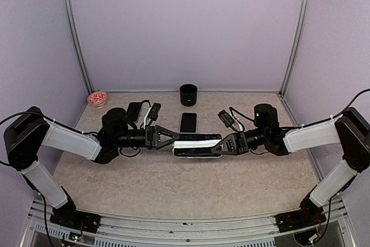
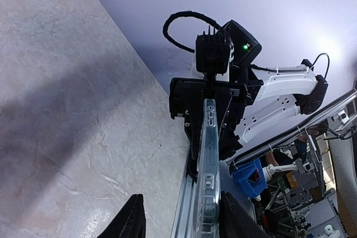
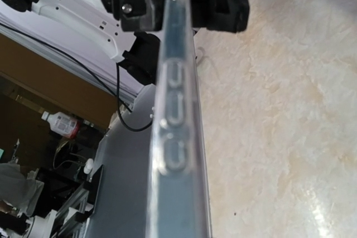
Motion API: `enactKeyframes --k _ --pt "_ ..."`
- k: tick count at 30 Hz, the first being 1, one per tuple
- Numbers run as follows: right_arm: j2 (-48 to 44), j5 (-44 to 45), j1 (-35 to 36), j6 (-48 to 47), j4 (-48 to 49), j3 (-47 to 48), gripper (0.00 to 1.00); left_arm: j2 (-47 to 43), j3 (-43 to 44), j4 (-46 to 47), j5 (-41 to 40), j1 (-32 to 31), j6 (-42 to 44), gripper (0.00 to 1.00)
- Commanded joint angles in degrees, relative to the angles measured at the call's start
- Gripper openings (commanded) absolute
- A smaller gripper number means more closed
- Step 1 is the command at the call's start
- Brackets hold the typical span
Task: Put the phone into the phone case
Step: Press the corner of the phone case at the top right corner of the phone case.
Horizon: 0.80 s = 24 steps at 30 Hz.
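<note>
1. Between the two grippers, raised off the table, the clear plastic phone case (image 1: 195,144) (image 2: 207,182) (image 3: 175,137) hangs on edge, running lengthwise from one gripper to the other.
2. The right gripper (image 1: 218,146) is clamped tight on the case's right end.
3. The left gripper (image 1: 175,140) (image 2: 184,221) stands partly open around the left end. One of its fingers (image 2: 133,218) is clear of the case, and the other is just beside it.
4. The phone is in the case; another flat black phone (image 1: 188,122) lies on the beige stone-patterned table (image 1: 173,189) just beyond both grippers, apart from the case.
5. Farther beyond stands a round black cup (image 1: 188,94).
6. Well off to the left gripper's far left sits a small red-and-white bowl (image 1: 97,98).
</note>
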Motion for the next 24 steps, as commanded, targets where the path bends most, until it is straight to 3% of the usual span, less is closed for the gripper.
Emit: enactKeyframes --k 1,7,15,21,24 --pt "0.70 -2.18 0.85 -1.10 2.16 -0.03 0.00 -1.63 1.99 -4.24 0.40 0.37 3.67 0.44" --pt "0.90 -1.83 0.94 -2.48 0.06 0.38 0.00 -1.56 3.06 -6.79 0.31 0.37 5.55 0.36" --pt "1.56 -1.26 0.94 -3.37 -2.39 0.67 0.00 -4.31 5.28 -16.52 -2.85 -0.01 14.08 0.00" --pt "1.32 -0.81 0.94 -2.74 -2.84 1.42 0.00 -9.05 7.07 -26.27 -9.57 -2.49 22.55 0.00" --pt "1.11 -0.50 0.91 -5.18 -5.79 2.50 0.00 -10.29 6.69 -26.35 -9.04 -2.35 22.32 0.02"
